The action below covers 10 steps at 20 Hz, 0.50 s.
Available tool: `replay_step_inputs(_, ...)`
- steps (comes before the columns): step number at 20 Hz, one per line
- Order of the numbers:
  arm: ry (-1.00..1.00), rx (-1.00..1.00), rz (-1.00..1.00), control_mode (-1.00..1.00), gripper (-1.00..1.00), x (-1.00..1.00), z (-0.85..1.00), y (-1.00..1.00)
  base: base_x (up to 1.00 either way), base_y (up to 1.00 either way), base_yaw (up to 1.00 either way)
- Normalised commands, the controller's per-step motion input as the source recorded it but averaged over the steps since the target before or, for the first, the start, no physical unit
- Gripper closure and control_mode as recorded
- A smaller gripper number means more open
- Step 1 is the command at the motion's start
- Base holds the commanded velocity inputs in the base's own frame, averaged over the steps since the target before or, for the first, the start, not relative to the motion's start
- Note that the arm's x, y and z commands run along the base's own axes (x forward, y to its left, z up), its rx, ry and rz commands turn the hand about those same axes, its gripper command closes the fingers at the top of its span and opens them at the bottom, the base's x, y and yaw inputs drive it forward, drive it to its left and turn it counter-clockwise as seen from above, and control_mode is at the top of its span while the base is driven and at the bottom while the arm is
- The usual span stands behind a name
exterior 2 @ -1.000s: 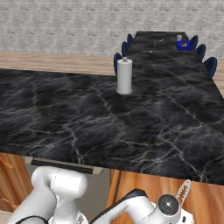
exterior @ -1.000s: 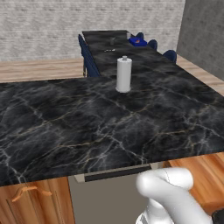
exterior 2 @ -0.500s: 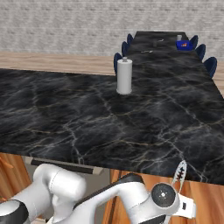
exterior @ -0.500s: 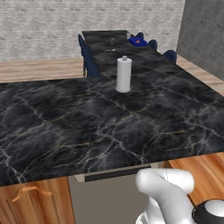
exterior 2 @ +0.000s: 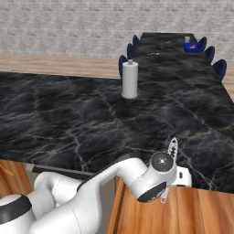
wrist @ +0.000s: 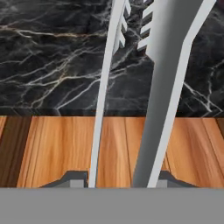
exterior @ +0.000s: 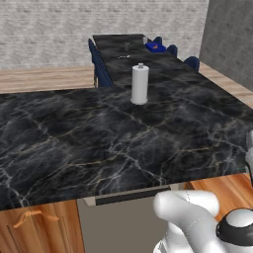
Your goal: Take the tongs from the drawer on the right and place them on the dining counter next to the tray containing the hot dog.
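While right base catches toothed tip, tongs point(wrist: 166, 87) sit clamped in gripper point(wrist: 120, 179).

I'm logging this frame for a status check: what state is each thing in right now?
tongs: held in the gripper, lifted, tips pointing toward the marble top
gripper: shut on the tongs
tray: resting far off on the dining counter, something orange-red on it
white cylinder: standing upright on the broad marble top

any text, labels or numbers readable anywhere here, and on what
None: no readable text in any view.
The white cylinder on the counter is plain, with no label.
The tongs in the gripper carry no marking.
The tray is too small to show any.
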Motion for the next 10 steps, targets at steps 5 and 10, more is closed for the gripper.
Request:
replay_step_inputs(5, 0.05, 0.00, 0.03, -1.00, 1.00, 0.82, 0.31, 0.55, 0.00, 0.00, 0.00)
replay_step_inputs(10, 0.00, 0.00, 0.00, -1.00, 1.00, 0.40, 0.28, 0.75, 0.00, 0.00, 0.00)
